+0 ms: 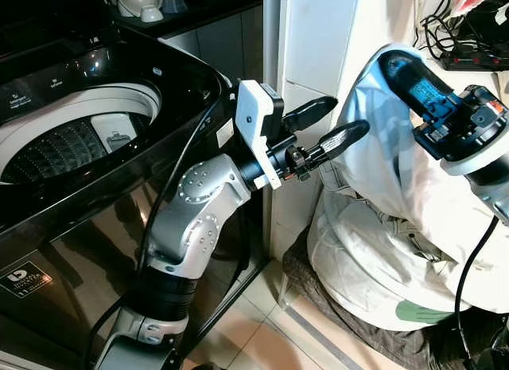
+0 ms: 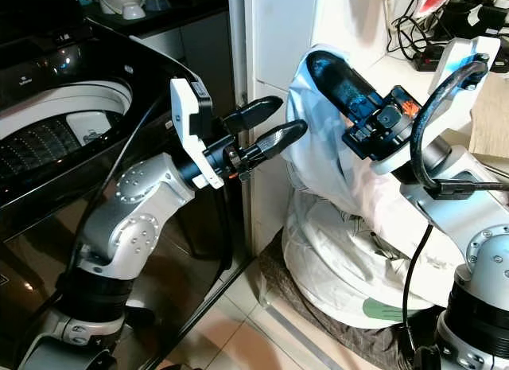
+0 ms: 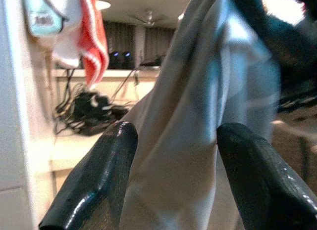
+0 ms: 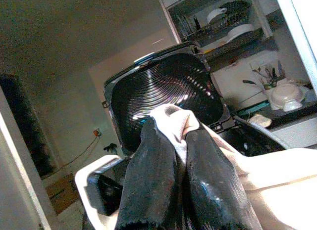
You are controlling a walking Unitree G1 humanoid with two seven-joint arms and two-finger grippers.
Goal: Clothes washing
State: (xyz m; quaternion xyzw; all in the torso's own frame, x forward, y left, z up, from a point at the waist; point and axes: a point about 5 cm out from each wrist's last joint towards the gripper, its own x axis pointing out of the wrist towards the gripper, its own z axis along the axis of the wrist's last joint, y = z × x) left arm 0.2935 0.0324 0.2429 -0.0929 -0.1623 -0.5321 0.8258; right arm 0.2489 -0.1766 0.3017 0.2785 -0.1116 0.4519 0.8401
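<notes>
Beside one washer (image 1: 95,107), right gripper (image 4: 171,156) clamps one white garment (image 1: 374,227); left gripper (image 1: 326,123) spread apart.

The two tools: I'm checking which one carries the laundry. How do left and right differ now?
The left tool is open and empty, fingers spread beside the white garment; the right tool is shut on a fold of it. The left sits by the washing machine; the right is lifted higher. Both have black fingers.

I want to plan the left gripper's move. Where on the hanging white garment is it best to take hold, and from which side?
Probably the upper fold of the white garment, coming from the washing machine side. The right gripper already pinches its top, so the cloth hangs taut facing the open left gripper.
</notes>
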